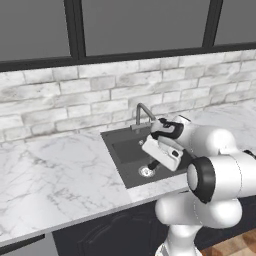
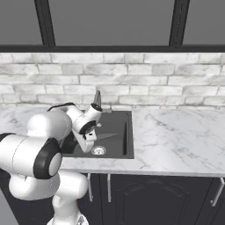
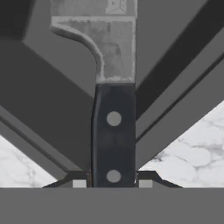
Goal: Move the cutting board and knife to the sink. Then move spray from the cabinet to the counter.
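Pinching the knife (image 3: 113, 131) by its black handle, the gripper (image 3: 112, 183) hangs over the sink (image 1: 116, 150); in the hand view both fingertips (image 3: 79, 183) press against the handle's sides near its butt, and the grey blade runs away from the hand toward the dark basin. From the left base view the hand sits above the round drain (image 1: 146, 172), inside the basin's outline and just in front of the faucet (image 1: 142, 114).

Farther out from the sink, the counter (image 1: 55, 175) spreads to both sides, with the grey brick wall behind the faucet. The cutting board cannot be made out in the basin from these angles.

The likely step is setting the knife down. The hold sits at the handle's far end, so the blade's weight could swing it in the grip. Letting go from too high could make it bounce or skid against the basin wall, and the faucet stands near enough to be clipped as the arm lifts away.
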Robot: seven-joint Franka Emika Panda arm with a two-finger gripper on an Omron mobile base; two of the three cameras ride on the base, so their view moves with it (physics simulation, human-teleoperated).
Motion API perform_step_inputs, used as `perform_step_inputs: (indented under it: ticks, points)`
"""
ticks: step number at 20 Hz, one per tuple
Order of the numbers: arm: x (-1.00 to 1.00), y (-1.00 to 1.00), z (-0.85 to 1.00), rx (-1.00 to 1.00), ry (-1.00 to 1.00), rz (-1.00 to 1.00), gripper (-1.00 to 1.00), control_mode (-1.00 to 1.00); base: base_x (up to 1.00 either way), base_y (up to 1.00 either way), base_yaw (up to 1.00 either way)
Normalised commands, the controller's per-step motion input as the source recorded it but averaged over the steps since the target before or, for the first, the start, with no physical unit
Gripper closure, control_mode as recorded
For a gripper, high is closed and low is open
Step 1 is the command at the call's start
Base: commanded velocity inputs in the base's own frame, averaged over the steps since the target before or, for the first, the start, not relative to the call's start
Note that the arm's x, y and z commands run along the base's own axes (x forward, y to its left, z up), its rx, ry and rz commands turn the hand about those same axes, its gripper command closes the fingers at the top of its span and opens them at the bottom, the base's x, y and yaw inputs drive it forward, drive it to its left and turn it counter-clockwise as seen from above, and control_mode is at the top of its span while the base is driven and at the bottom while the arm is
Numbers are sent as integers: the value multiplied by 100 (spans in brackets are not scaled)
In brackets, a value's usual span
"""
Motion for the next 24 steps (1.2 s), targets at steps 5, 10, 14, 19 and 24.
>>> perform_step_inputs:
  ticks: [5, 10, 14, 19, 24]
  points:
    - [35, 3, -10, -1, -7, -9, 100, -100, 0, 0, 0]
    - [33, 8, -21, -1, -6, -6, 100, -100, 0, 0, 0]
    - [17, 13, -45, 0, -1, -5, 100, -100, 0, 0, 0]
    - [18, 22, -48, -1, 0, -2, 100, -100, 0, 0, 0]
    - [32, 16, -32, 0, 0, -1, 100, -100, 0, 0, 0]
